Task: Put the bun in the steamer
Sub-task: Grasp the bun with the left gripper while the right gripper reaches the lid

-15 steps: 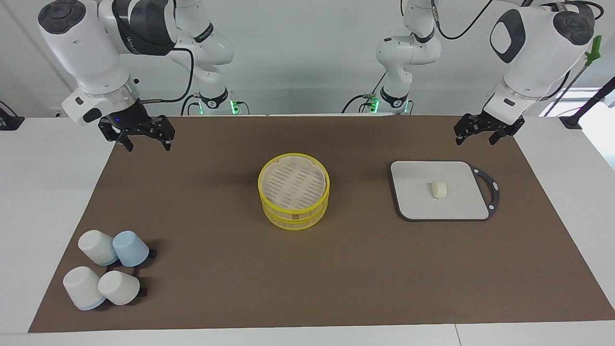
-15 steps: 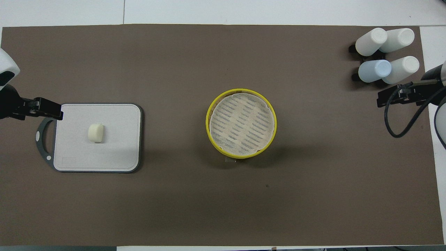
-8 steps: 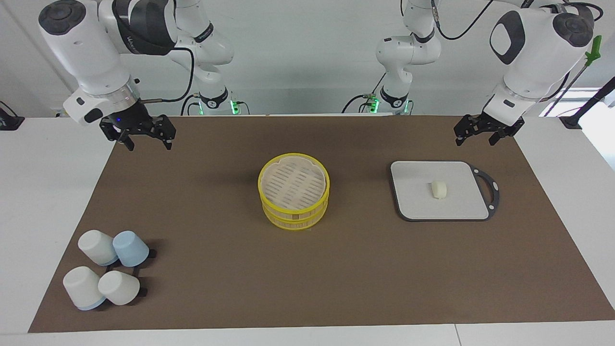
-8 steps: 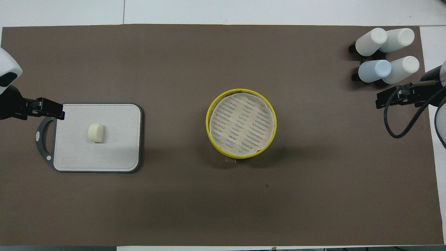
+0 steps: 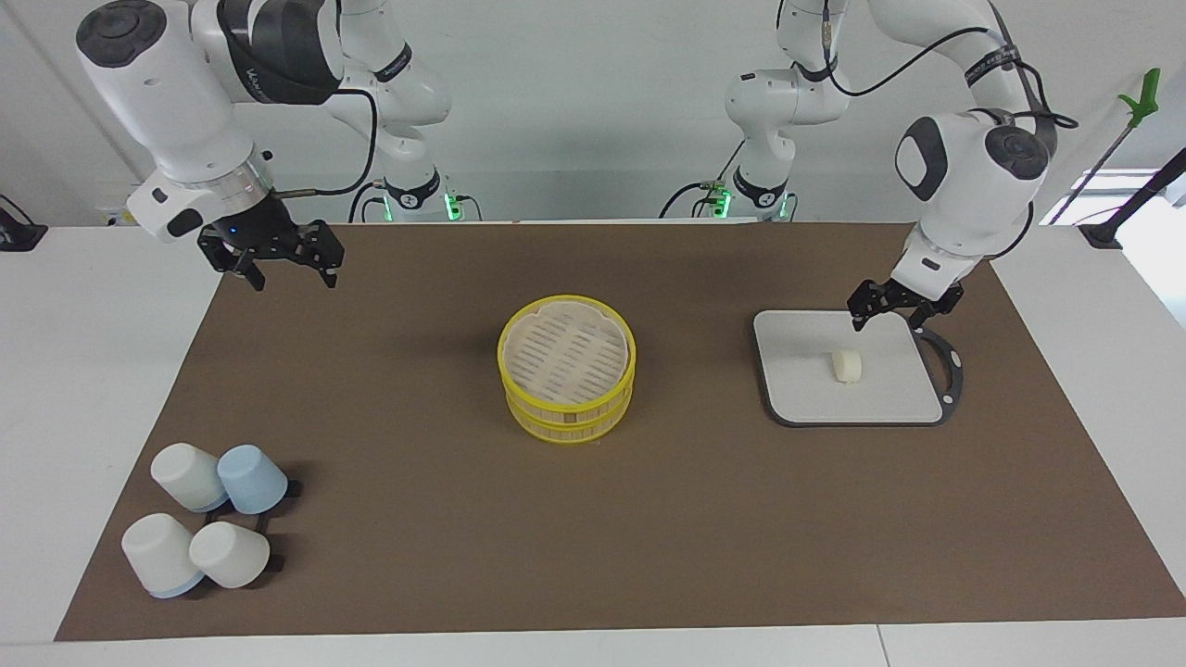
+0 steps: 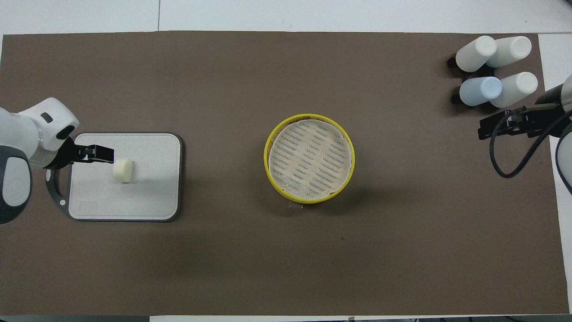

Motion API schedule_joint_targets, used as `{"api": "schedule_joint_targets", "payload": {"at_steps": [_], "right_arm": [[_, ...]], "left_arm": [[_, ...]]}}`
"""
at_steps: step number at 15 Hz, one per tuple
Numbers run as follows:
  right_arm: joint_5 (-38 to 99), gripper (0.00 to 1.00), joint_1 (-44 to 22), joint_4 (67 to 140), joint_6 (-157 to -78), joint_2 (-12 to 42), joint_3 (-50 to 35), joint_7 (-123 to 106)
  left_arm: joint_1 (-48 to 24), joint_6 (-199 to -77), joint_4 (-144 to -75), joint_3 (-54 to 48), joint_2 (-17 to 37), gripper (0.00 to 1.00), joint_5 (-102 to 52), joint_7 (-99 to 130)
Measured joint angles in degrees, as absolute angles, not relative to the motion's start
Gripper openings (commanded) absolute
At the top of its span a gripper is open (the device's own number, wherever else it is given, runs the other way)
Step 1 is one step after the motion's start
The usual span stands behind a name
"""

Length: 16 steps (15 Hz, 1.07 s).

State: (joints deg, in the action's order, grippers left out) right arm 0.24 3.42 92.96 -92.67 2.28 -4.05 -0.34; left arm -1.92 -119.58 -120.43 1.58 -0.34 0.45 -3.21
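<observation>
The bun [image 5: 846, 364] is a small cream lump lying on the grey square board [image 5: 797, 394]; it also shows in the overhead view [image 6: 123, 170] on the board [image 6: 147, 192]. The steamer [image 5: 567, 401], a two-tier bamboo basket with yellow rims, stands mid-table with nothing inside, and shows in the overhead view [image 6: 267, 156]. My left gripper [image 5: 889, 318] hangs open and empty over the board's handle side, beside the bun and apart from it; it also shows from overhead [image 6: 107, 154]. My right gripper [image 5: 289, 275] waits, open and empty, over the mat's edge at its own end [image 6: 485, 129].
Several upturned pale cups [image 5: 208, 519], one light blue, stand together at the right arm's end of the table, farther from the robots than the steamer [image 6: 491, 67]. A brown mat [image 5: 649, 537] covers the table.
My left arm has lowered its gripper over the board beside the bun. The right gripper has barely shifted. Bun and steamer have not moved.
</observation>
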Motion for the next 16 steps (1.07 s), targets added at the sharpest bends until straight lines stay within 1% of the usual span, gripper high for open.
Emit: {"api": "schedule_joint_targets", "payload": {"at_steps": [2, 4, 6, 8, 10, 13, 14, 15, 16], "right_arm": [[1.03, 1.0, -0.15, 93.2, -94.77, 3.13, -4.24, 4.85], [1.11, 1.0, -6.52, 92.74, -99.01, 5.75, -4.51, 13.63], [0.98, 1.0, -13.59, 89.88, -101.26, 10.52, -4.71, 22.38], [0.75, 1.0, -19.08, 86.0, -102.01, 15.74, -4.71, 28.45], [0.65, 1.0, -22.17, 83.9, -103.73, 19.37, -4.64, 32.31], [0.65, 1.0, -25.58, 81.23, -104.12, 22.72, -4.5, 37.31], [0.5, 1.0, -27.08, 79.54, -103.92, 23.99, -4.44, 39.31], [0.15, 1.0, -28.55, 77.65, -103.56, 25.44, -4.41, 41.29], [-0.24, 1.0, -29.91, 75.83, -103.51, 27.06, -4.39, 43.2]], "left_arm": [[-1.92, -122.97, -123.24, 1.58, 0.92, 1.0, 0.45, -3.21], [-1.92, -125.01, -123.69, 1.58, 2.48, 1.0, 0.45, -3.21], [-1.92, -126.11, -123.69, 1.58, 3.62, 1.0, 0.45, -3.22], [-1.91, -127.6, -123.77, 1.58, 4.28, 1.0, 0.45, -3.28], [-1.91, -129.21, -124.22, 1.58, 5.07, 1.0, 0.45, -3.3], [-1.91, -131.09, -124.96, 1.57, 7.02, 1.0, 0.45, -3.3], [-1.91, -131.33, -124.98, 1.56, 7.79, 0.98, 0.45, -3.3], [-1.91, -131.52, -124.98, 1.56, 8.4, 0.93, 0.45, -3.3], [-1.91, -131.71, -124.98, 1.56, 8.76, 0.91, 0.45, -3.3]]}}
